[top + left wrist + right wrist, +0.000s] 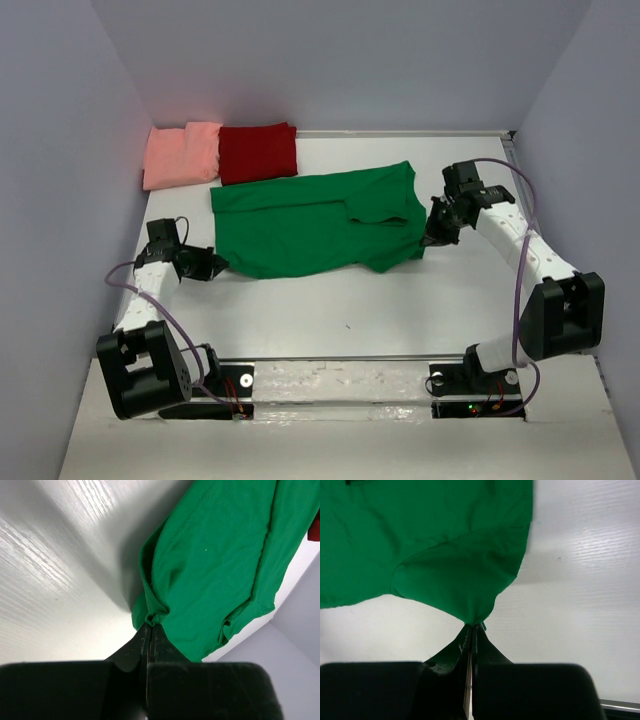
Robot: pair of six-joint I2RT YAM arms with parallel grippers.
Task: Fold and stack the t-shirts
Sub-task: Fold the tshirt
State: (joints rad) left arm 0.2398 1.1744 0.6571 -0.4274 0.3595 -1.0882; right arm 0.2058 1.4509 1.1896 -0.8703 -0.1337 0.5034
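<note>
I have the green t-shirt point(320, 225) mid-table, mid-fold. The left gripper point(220, 266) is clamped on its 8 o'clock corner, the right gripper point(430, 240) on its 4 o'clock corner. Next I'd lift both evenly and fold toward 12.

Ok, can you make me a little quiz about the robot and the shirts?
1. Which folded shirt lies beside the dark red t-shirt? A) salmon-pink t-shirt B) a blue one C) a white one
2. True or false: the green t-shirt is stacked on top of the two folded shirts.
3. Fill in: the left gripper and the right gripper are both shut on the ____ t-shirt.
Key: 1 A; 2 false; 3 green.
</note>
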